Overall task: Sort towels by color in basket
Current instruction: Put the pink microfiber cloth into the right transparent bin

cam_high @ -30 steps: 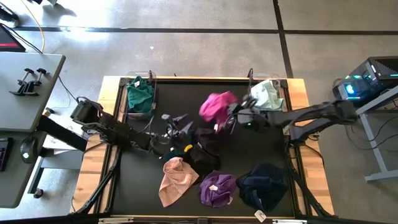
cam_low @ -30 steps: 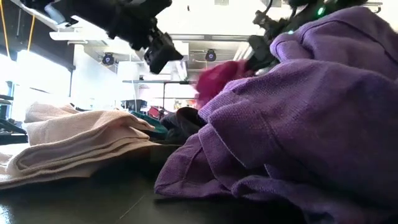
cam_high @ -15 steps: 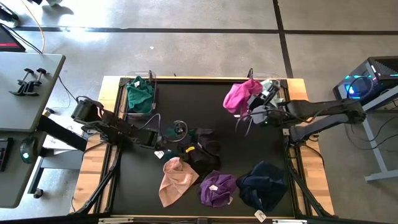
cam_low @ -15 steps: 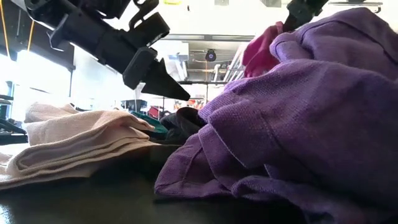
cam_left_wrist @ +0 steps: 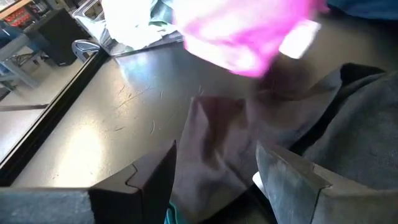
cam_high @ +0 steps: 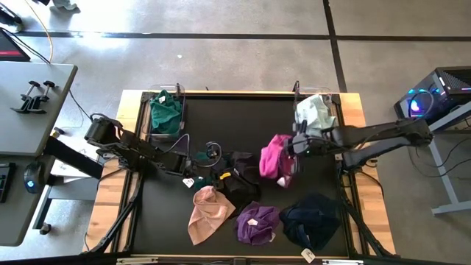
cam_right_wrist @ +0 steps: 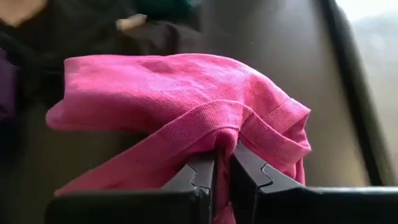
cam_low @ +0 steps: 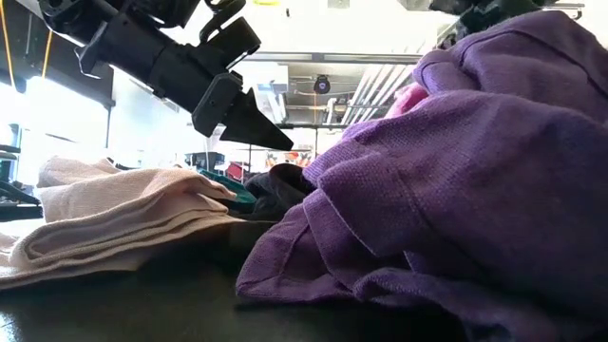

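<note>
Soft woven cloth throughout: magenta towel (cam_right_wrist: 186, 118) with a fine ribbed weave and stitched hem, pinched between matt black plastic fingers (cam_right_wrist: 198, 180); purple towel (cam_low: 456, 190) coarse and nubbly up close, peach towel (cam_low: 114, 214) smoother in flat folds. Dark table mat (cam_left_wrist: 112, 118) smooth with a dull sheen and faint scratches, framed by pale bare wood (cam_high: 129, 107). Left gripper (cam_left_wrist: 214, 180) in matt grey-black plastic, over dark soft cloth (cam_left_wrist: 348, 143).
</note>
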